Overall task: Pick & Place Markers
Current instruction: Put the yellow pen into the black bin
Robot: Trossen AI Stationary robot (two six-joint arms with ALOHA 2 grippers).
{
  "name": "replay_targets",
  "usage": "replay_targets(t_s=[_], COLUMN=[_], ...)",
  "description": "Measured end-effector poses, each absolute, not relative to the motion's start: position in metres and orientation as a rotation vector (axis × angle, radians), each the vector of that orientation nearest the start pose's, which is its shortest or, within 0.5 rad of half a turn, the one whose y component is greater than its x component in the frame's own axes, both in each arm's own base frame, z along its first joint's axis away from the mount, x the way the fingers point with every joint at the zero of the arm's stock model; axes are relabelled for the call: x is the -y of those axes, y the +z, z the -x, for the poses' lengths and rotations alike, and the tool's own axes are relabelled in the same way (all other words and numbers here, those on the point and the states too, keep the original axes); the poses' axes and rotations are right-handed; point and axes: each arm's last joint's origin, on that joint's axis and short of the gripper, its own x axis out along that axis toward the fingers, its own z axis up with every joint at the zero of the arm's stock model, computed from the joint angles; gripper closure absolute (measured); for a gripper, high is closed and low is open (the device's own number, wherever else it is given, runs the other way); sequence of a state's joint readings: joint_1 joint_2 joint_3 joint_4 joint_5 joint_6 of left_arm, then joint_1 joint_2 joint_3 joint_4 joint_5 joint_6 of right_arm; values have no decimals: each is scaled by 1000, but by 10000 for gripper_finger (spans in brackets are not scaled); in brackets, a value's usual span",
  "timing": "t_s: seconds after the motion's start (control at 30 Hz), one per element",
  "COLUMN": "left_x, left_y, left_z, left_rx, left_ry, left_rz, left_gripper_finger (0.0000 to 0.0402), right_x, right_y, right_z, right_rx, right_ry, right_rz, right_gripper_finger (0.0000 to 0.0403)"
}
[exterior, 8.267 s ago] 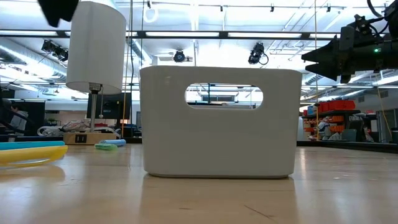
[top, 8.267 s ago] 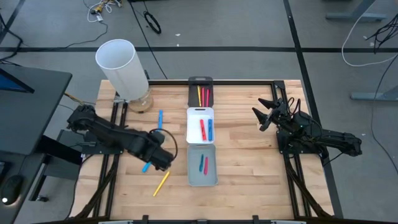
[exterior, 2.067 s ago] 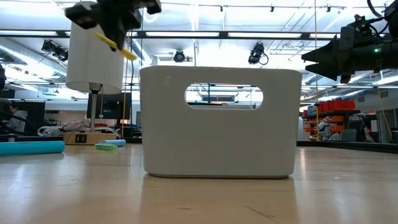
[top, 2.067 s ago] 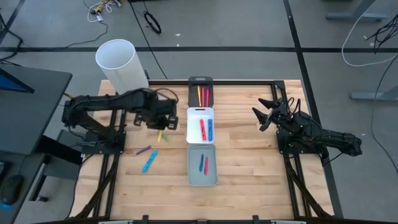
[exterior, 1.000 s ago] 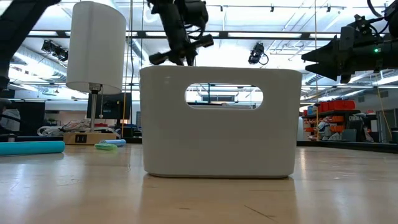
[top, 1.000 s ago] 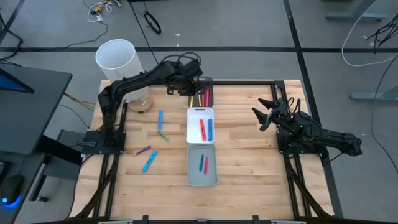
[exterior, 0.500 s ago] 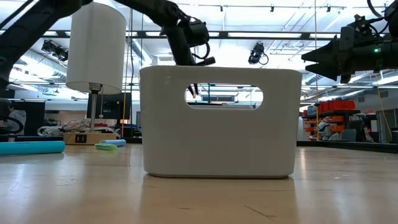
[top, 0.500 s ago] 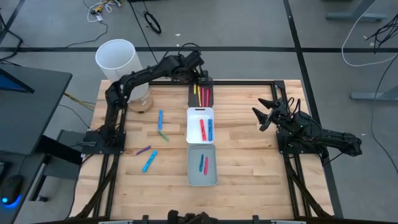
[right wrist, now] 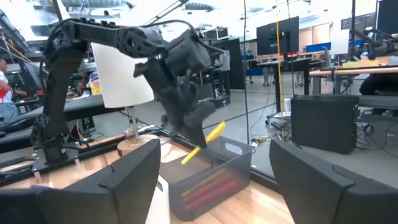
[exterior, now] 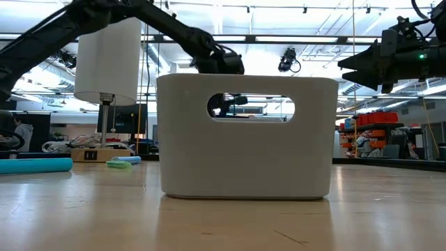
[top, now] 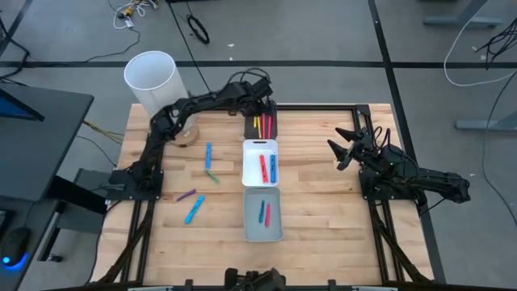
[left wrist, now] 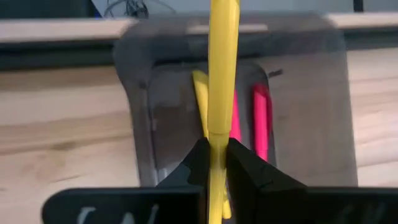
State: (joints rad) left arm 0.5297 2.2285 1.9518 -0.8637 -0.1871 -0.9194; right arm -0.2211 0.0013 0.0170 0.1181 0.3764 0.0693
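I judge sorting well along: the three trays (top: 261,192) hold markers, four loose markers (top: 199,183) remain left of them. My left gripper (left wrist: 211,163) pinches a yellow marker (left wrist: 222,74) over the far black tray (left wrist: 140,106). Only the right wrist view shows its tilt; my right gripper (top: 349,145) waits spread wide.

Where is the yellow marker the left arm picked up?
The yellow marker is clamped in the left pincer, held above the black tray at the table's far edge, over its yellow and red markers.
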Motion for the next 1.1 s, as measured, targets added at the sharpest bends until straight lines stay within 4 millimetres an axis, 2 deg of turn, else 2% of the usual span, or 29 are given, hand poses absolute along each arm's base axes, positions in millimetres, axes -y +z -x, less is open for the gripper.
replay_targets(t_s=[0.2,0.6,0.93,1.1], left_x=[-246,-245,-243,-242], left_y=[200,184,183,170], left_z=[-409,-410,-407,-410], left_rx=[-814,-880,-907,-948], left_ry=[1117,1116,1127,1119], left_rz=[1022,1075,1103,1119], left_gripper_finger=[370,370,370,370], right_x=[31,31,31,31], right_y=[180,180,180,180], right_z=[-89,-89,-89,-89], right_rx=[156,156,156,156], right_ry=[-591,-591,-591,-592], right_rz=[-78,-78,-78,-78], right_gripper_finger=[101,101,101,101])
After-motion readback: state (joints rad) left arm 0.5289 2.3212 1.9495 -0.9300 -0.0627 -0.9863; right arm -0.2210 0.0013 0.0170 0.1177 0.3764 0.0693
